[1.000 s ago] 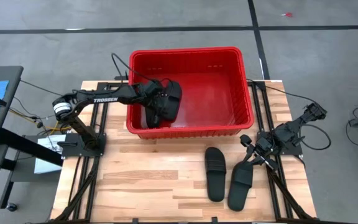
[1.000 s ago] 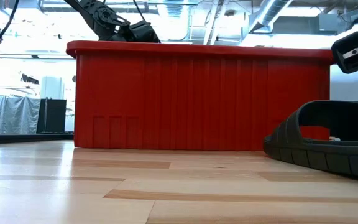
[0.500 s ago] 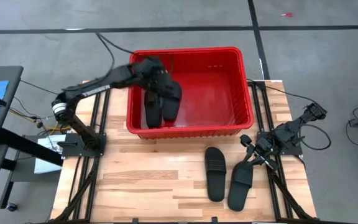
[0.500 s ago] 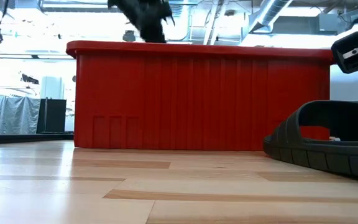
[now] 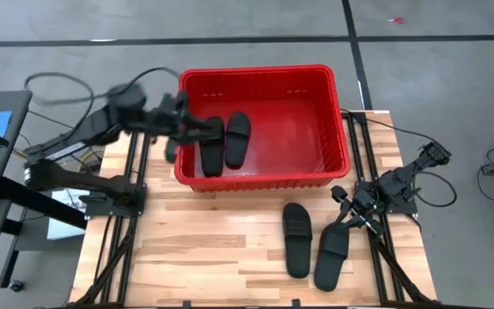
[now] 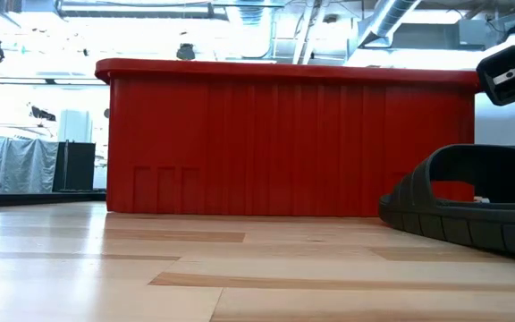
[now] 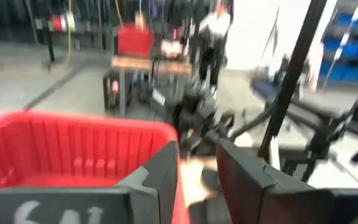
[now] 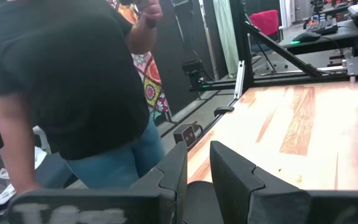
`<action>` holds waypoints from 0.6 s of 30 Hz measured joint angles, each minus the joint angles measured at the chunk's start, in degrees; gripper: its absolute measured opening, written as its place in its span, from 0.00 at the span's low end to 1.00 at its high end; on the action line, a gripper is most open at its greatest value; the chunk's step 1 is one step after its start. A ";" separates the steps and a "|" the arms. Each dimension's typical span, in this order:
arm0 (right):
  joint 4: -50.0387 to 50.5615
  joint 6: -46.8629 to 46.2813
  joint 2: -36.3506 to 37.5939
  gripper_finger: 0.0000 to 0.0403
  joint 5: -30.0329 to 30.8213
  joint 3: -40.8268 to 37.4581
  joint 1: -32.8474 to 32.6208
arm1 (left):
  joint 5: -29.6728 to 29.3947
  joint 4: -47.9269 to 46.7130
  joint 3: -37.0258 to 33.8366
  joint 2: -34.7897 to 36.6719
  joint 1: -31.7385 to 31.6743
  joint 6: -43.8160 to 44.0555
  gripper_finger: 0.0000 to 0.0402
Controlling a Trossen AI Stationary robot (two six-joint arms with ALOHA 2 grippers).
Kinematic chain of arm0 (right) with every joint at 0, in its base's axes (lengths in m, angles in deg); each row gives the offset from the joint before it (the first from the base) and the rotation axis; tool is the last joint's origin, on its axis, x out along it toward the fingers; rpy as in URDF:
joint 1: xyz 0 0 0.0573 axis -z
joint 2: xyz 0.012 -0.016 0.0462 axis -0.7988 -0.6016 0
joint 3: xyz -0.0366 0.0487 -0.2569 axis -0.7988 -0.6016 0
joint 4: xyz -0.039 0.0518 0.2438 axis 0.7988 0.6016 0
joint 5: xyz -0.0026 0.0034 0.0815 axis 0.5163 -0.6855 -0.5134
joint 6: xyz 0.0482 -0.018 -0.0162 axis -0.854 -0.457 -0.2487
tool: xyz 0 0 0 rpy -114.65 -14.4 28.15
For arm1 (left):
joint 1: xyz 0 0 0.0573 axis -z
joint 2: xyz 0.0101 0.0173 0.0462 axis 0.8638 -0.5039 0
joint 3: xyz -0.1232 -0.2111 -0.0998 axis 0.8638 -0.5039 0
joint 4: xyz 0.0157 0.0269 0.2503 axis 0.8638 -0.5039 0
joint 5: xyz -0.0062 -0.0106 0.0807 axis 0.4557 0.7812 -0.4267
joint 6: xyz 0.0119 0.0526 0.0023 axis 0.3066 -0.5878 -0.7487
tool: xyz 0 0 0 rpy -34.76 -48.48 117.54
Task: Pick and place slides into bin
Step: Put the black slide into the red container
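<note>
Left gripper [image 5: 189,130] has withdrawn, blurred, fingers apparently apart, empty. Two matte black slides [image 5: 223,142] inside red slatted plastic bin [image 5: 337,120]; pale wooden tabletop [image 5: 213,249]. Right gripper [image 5: 343,215] slightly open, idle.

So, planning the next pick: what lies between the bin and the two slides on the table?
Only bare table and the right gripper's fingers, in the high view, between the bin and the two slides.

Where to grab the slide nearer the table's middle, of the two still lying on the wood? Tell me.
Take that slide by its wide strap, coming straight down from above. It lies flat, sole down, so the strap arches clear of the sole and gives fingers an edge. The right gripper is the nearer one.
</note>
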 joint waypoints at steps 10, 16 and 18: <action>0.00 0.02 0.00 0.16 0.00 -0.02 0.02 | -15.32 17.12 -23.96 16.93 14.85 11.66 0.23; 0.00 0.02 0.00 0.16 0.00 -0.02 0.00 | -23.03 27.29 -36.01 21.90 24.14 15.12 0.23; 0.00 0.00 0.00 0.16 0.00 -0.02 0.02 | -24.24 30.38 -39.27 22.81 26.46 15.34 0.23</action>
